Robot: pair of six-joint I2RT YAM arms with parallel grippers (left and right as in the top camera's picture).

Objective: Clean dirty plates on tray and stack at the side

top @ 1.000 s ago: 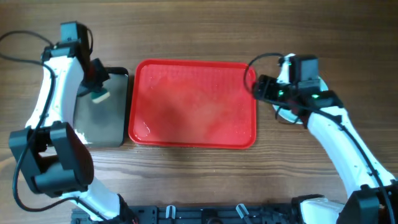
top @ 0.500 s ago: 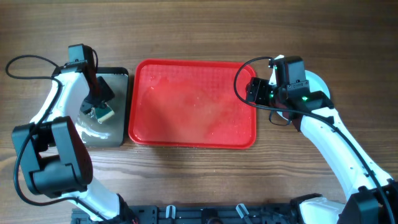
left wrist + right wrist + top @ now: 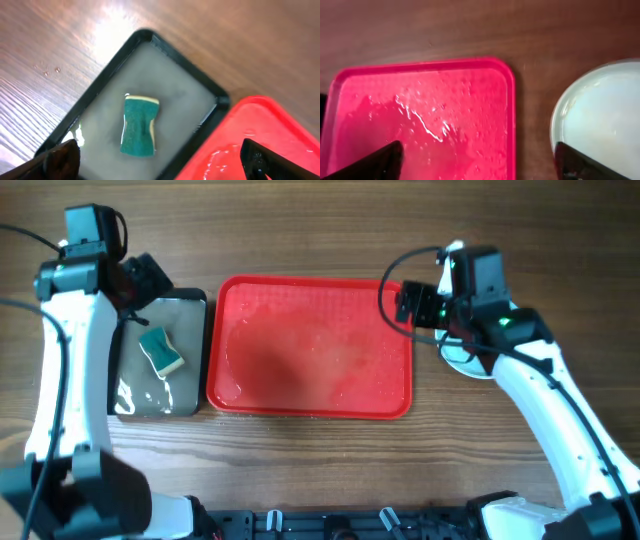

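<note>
The red tray (image 3: 310, 345) lies mid-table, wet and with no plate on it; it also shows in the right wrist view (image 3: 420, 115) and at the corner of the left wrist view (image 3: 265, 130). A pale blue plate (image 3: 600, 115) rests on the wood just right of the tray, mostly hidden under my right arm in the overhead view (image 3: 462, 363). How many plates lie there I cannot tell. My right gripper (image 3: 408, 305) hangs open over the tray's right rim, holding nothing (image 3: 480, 167). My left gripper (image 3: 143, 280) is open and empty above the black tray's far end (image 3: 160, 170).
A smaller black tray (image 3: 190, 395) holding greyish water sits left of the red tray, almost touching it. A green sponge (image 3: 160, 352) lies in it (image 3: 139, 125), apart from my left fingers. Bare wooden table surrounds both trays.
My left gripper carried the sponge down into the black tray, opened, let it go and rose. My right gripper opened a little wider and rose a little.
</note>
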